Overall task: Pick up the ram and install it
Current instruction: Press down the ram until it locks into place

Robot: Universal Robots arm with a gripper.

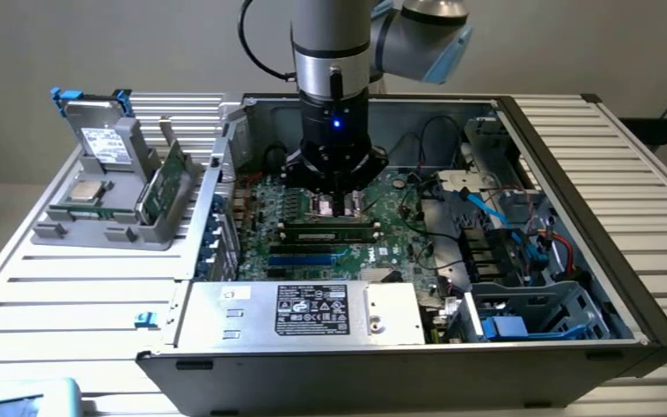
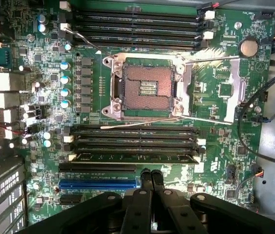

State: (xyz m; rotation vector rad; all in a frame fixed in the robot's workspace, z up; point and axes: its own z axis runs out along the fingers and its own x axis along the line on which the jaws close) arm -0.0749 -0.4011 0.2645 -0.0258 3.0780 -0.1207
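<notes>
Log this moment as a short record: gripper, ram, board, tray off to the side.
gripper: gripper shut, fingertips together, nothing between them, hovering over the motherboard inside the open computer case
ram: a ram stick lies in a slot on the board, just below the gripper in the exterior view
cpu socket: CPU socket open, no chip in it
side tray: grey holder on the exterior view's left, holding a green board upright

The open black computer case (image 1: 611, 287) lay clear from above over the large green motherboard (image 2: 215, 87). Loose black cables (image 2: 269, 122) crowded one side, and the silver power supply box (image 1: 310, 311) walled the near edge.
</notes>
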